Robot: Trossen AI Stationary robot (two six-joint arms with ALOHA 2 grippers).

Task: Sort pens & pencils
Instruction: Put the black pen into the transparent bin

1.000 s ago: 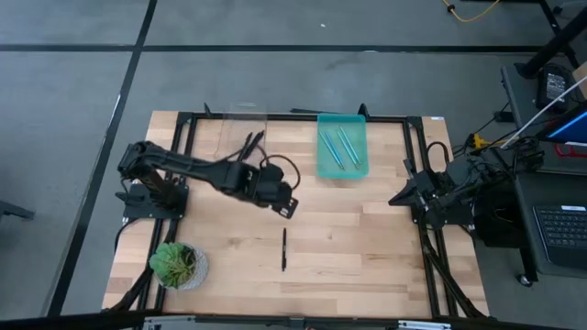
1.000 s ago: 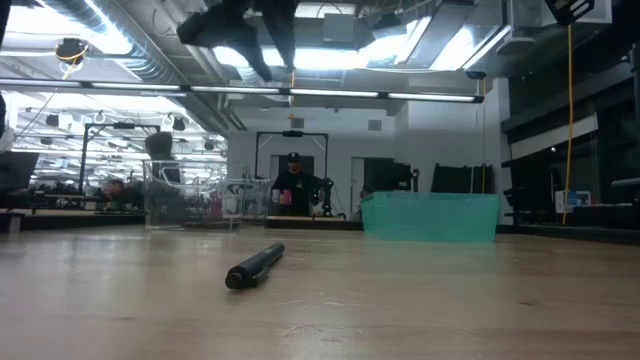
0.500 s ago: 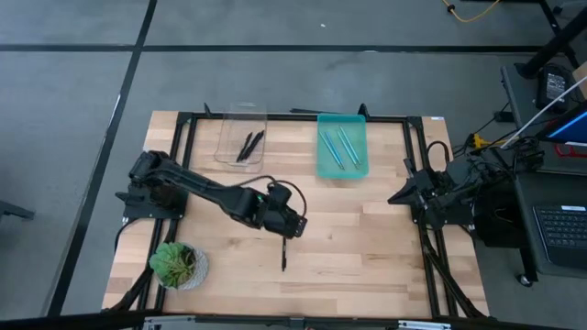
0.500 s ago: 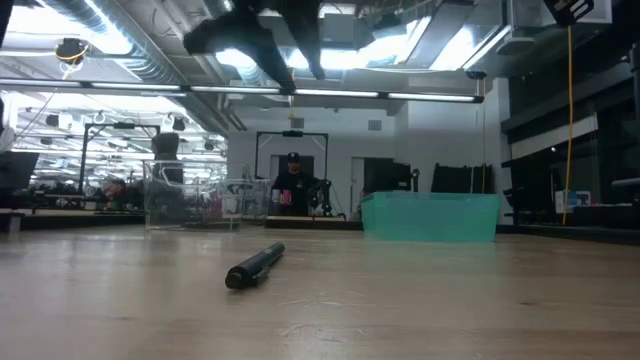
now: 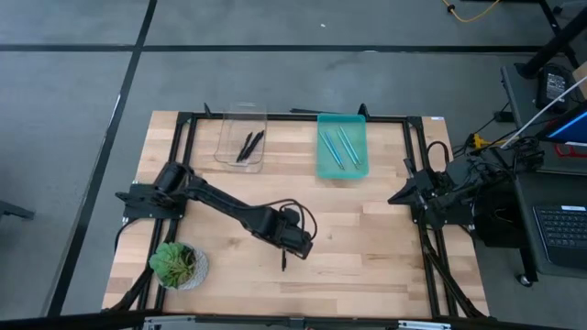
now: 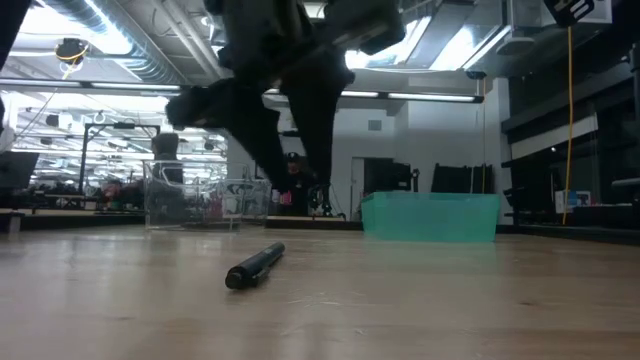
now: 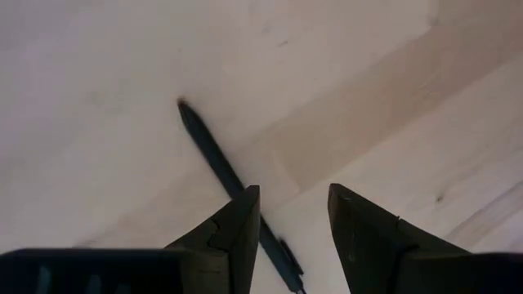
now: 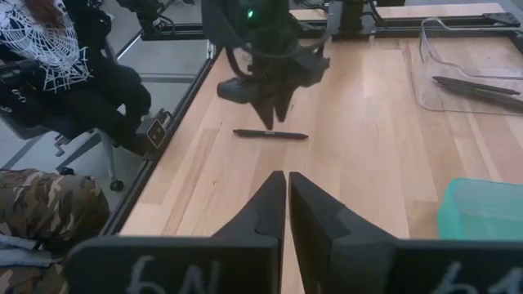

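One black pen (image 5: 284,261) lies flat on the wooden table, also seen in the low view (image 6: 255,265) and the right wrist view (image 8: 270,134). My left gripper (image 7: 294,204) hangs open just above it, pointing steeply down, fingers clear of it (image 6: 300,180). In the left wrist view the pen (image 7: 216,159) runs slantwise past one finger. Two black ones (image 5: 249,145) lie in a clear tray (image 5: 225,151) at the back. Light blue ones (image 5: 341,147) lie in a teal tray (image 5: 323,165). My right gripper (image 8: 286,175) waits shut at the table's right edge.
A small potted plant (image 5: 179,264) stands at the near left corner. Black frame rails (image 5: 183,137) run along the table's edges. A person sits beyond the table's near side (image 8: 49,49). Bare wood lies around the loose pen.
My left gripper has come down and moved toward the table's near edge and a little to the right, ending right over the loose black pen. Its fingers have stayed open. The pen has not moved.
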